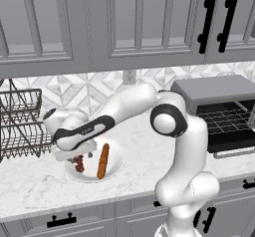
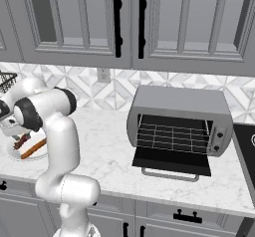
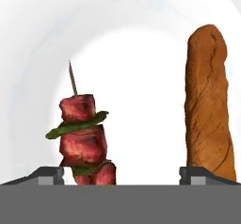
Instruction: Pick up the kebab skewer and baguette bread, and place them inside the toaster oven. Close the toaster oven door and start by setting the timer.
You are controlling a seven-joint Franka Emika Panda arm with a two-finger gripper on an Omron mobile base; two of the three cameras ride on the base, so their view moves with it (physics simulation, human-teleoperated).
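The kebab skewer (image 3: 84, 138), red meat chunks with green slices on a thin stick, lies on a white plate (image 3: 141, 68). The orange-brown baguette bread (image 3: 208, 105) lies beside it on the same plate. My gripper (image 3: 122, 176) hangs open just above the plate, with the skewer between its fingertips (image 3: 47, 175), nearer the left one; the baguette sits by the right tip. From the base, the gripper (image 1: 75, 159) is low over the skewer (image 1: 78, 164), left of the baguette (image 1: 102, 160). At the right, the toaster oven (image 1: 219, 94) stands with its door (image 2: 172, 162) folded down and wire rack (image 2: 172, 134) bare.
A wire dish rack (image 1: 20, 126) stands on the counter just left of the plate (image 1: 113, 167). Upper cabinets (image 1: 124, 22) hang above. A stove edge (image 2: 246, 146) borders the oven on the right. Marble counter (image 2: 107, 151) stretches between plate and oven.
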